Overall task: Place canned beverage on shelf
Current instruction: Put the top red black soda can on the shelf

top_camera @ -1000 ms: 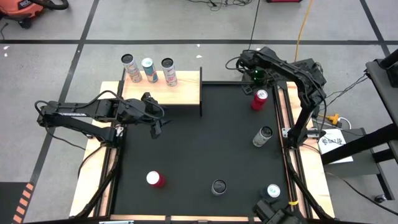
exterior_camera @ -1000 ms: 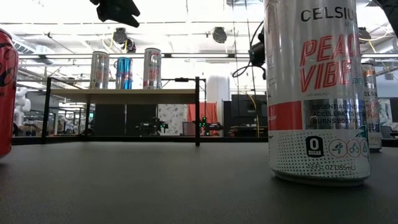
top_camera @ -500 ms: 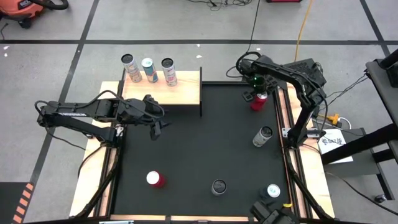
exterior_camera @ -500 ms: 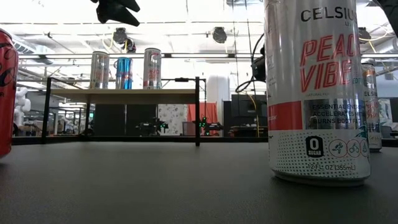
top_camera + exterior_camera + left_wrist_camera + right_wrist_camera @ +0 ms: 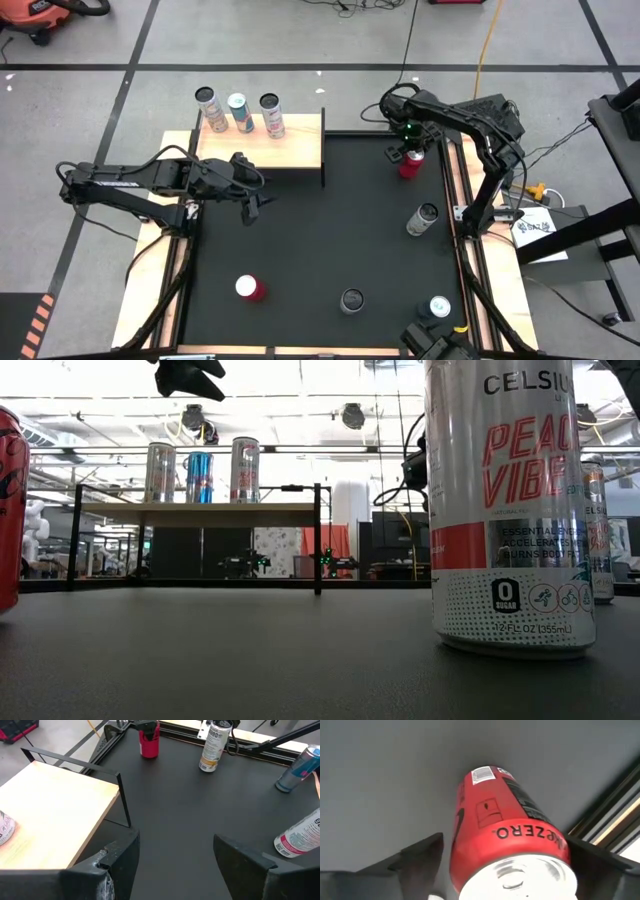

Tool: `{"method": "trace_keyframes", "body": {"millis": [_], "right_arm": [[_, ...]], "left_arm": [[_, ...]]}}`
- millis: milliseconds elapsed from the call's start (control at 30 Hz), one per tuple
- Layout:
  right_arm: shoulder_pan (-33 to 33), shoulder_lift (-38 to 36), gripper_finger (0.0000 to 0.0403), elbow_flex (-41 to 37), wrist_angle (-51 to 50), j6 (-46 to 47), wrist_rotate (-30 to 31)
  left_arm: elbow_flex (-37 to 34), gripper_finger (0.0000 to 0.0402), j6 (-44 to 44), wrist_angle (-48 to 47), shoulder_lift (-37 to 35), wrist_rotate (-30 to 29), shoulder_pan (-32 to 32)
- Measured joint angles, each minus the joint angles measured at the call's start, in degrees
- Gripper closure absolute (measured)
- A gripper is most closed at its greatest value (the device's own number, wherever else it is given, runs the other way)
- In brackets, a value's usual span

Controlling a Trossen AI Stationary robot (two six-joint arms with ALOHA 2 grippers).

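Red can (image 5: 507, 840) between right-wrist-view jaws

Shelf (image 5: 290, 145) at table's (image 5: 320, 230) far-left corner, w/ three cans (image 5: 240, 112) abreast along its back edge. Right gripper (image 5: 409, 150) straddles a can (image 5: 411, 165) near far-right edge, apparently not yet clamped. Four more cans stand nearer front.
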Motion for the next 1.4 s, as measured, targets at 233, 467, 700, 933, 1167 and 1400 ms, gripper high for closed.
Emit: {"method": "trace_keyframes", "body": {"millis": [233, 467, 700, 933, 1167, 1400], "right_arm": [[0.0, -0.1, 0.0135, 0.0, -0.6, 0.0, 0.0], [0.0, -0.1, 0.0135, 0.0, -1.5, -1.1, -0.1], [0.6, -0.4, 0.0135, 0.0, -4.1, -2.2, -0.1], [3.0, -2.9, 0.0135, 4.0, -5.6, -2.8, -0.1], [5.9, -3.7, 0.0135, 15.7, -7.9, -2.7, 0.0], [8.6, -3.7, 0.0135, 29.2, -7.8, -2.7, -0.5]], "left_arm": [[0.0, 0.0148, 0.0, 0.0, 0.0, 0.0, 0.0], [0.0, 0.0148, 0.0, 0.0, 0.0, 0.0, 0.0], [0.0, 0.0148, -0.1, 0.0, 0.0, 0.0, 0.0], [0.0, 0.0148, -0.4, 0.0, 0.0, -0.1, 0.0], [0.0, 0.0148, -0.5, 0.0, 0.0, -0.3, 0.0], [0.0, 0.0148, -0.6, 0.0, 0.0, -0.3, 0.0]]}}
